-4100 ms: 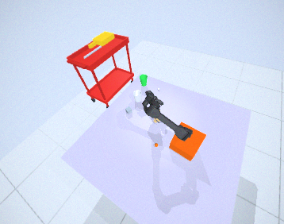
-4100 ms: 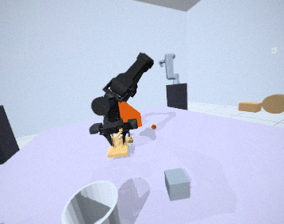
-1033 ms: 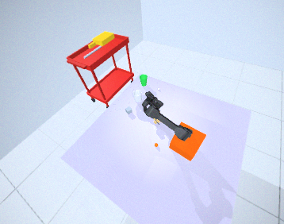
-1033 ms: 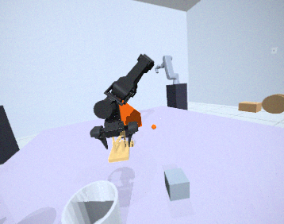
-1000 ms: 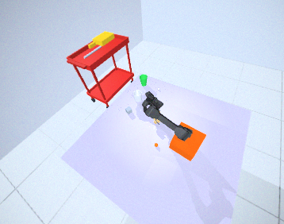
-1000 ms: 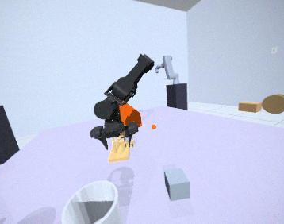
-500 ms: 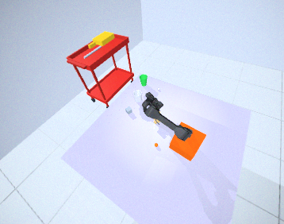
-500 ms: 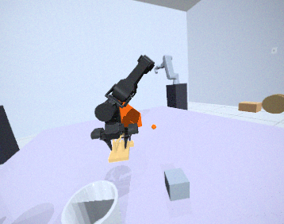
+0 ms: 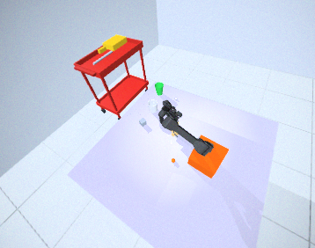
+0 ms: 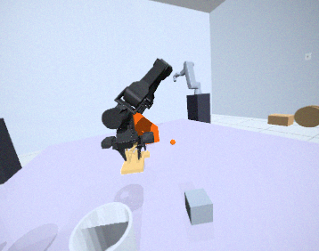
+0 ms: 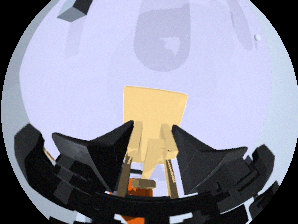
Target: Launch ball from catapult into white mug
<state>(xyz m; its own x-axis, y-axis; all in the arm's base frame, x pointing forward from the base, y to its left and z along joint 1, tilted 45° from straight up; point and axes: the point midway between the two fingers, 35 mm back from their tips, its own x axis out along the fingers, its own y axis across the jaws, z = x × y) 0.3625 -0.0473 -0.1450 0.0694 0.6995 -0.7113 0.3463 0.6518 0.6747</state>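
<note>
The tan wooden catapult stands on the mat, its flat front end pointing away from the arm in the wrist view. My gripper is low over it, shut on the catapult, with one finger on each side of its frame. The orange ball lies on the mat, apart from the catapult. The white mug stands upright beyond the catapult's front end. Part of the catapult's rear is hidden by the gripper.
A grey block sits near the mug. A green cup stands behind the mug. A small white object lies on the mat. The orange base is under the arm. A red cart stands beyond the mat.
</note>
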